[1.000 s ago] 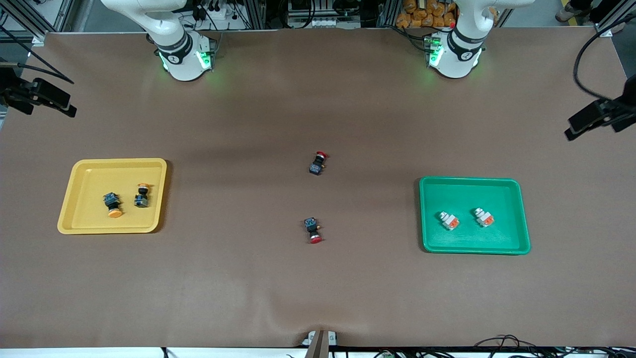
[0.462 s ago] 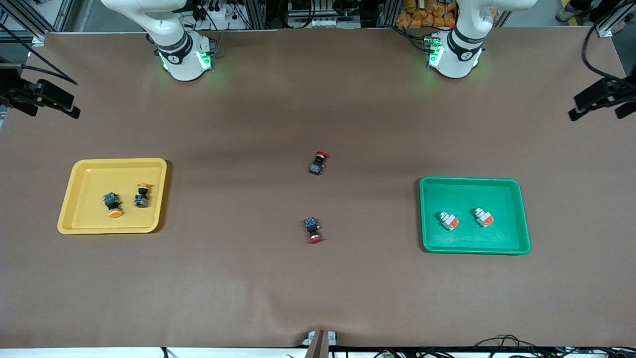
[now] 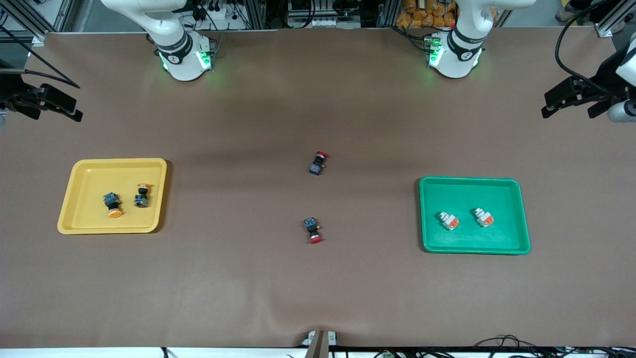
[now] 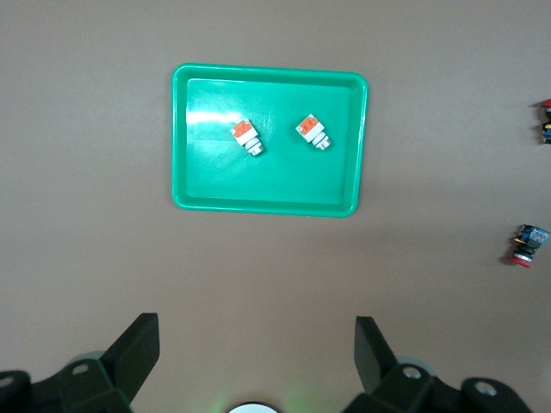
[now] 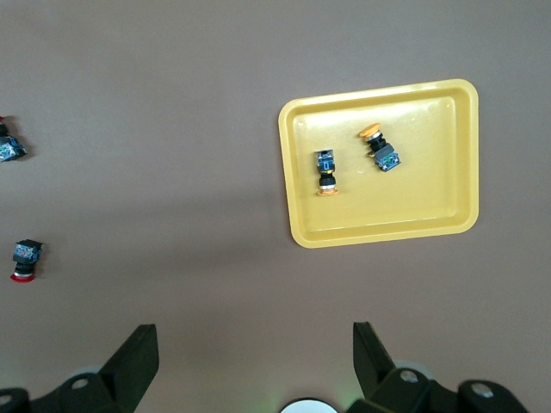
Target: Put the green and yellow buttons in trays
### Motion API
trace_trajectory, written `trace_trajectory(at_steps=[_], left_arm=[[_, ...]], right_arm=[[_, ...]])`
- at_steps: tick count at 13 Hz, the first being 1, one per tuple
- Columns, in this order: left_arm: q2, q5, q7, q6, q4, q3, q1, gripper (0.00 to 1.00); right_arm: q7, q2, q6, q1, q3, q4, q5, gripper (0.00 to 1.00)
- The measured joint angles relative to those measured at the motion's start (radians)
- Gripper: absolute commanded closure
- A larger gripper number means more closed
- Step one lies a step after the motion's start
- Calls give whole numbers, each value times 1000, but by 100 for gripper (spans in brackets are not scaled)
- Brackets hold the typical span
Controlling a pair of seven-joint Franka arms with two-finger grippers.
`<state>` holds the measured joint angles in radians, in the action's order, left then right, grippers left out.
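Both orange-capped buttons (image 3: 128,199) lie in the yellow tray (image 3: 79,171); both pale buttons (image 3: 466,219) lie in the green tray (image 3: 519,219). Park the left gripper (image 4: 254,348) and right gripper (image 5: 254,348), both released and empty, high above the counter (image 3: 318,288). Leave the red-capped switches (image 3: 315,199) untouched.

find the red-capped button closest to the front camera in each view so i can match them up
Front view: the red-capped button lies on the bare table mid-way between the trays, nearer the camera than the second red-capped button.
Left wrist view: at the picture's edge, apart from the green tray.
Right wrist view: at the edge, apart from the yellow tray.
Shared landmark: the second red-capped button, beside it in all three.
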<state>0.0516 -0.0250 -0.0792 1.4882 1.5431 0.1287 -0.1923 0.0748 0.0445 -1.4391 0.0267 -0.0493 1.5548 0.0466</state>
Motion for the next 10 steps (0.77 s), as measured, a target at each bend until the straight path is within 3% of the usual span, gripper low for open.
trace_trajectory(at_steps=[10], left_arm=[[0, 0, 0, -36, 7, -5, 1, 0]], right_arm=[[0, 0, -21, 8, 1, 7, 2, 0]])
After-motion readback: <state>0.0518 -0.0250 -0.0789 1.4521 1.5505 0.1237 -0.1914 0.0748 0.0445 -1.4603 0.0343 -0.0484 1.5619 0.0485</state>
